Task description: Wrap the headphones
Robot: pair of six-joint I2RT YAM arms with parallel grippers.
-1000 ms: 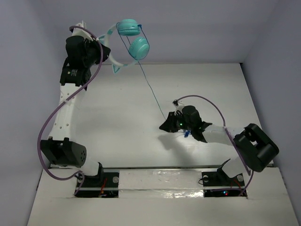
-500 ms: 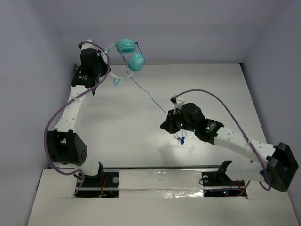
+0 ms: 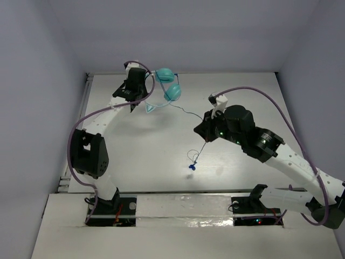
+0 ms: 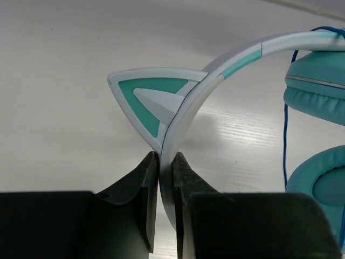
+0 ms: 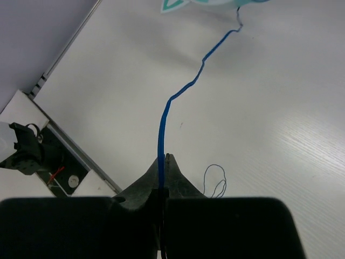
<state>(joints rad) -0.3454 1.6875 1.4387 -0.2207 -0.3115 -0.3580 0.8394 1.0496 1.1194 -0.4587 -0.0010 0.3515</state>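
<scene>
The left gripper (image 4: 160, 163) is pinched tight on the pale headband (image 4: 215, 67) of the headphones (image 3: 166, 89), its two dark jaws clamped on the band's thin edge just below a teal-and-white cat-ear tab (image 4: 145, 94). From that grip the band arcs up and to the right to the two teal cups (image 4: 318, 81), which sit close together with the dark-blue cord (image 5: 161, 124) running down beside them. Seen from above, the headphones are left of centre near the back edge of the white table (image 3: 135, 151), just beside the left wrist; whether the cups touch the surface cannot be told. The right gripper (image 5: 163, 162) is closed on the cord partway along it, well apart from the headphones and nearer the table's middle. Ahead of its jaws the cord runs in a loose, wavy line to the headphones, while the free end trails the other way to a small loop (image 3: 192, 162) near the table's centre
</scene>
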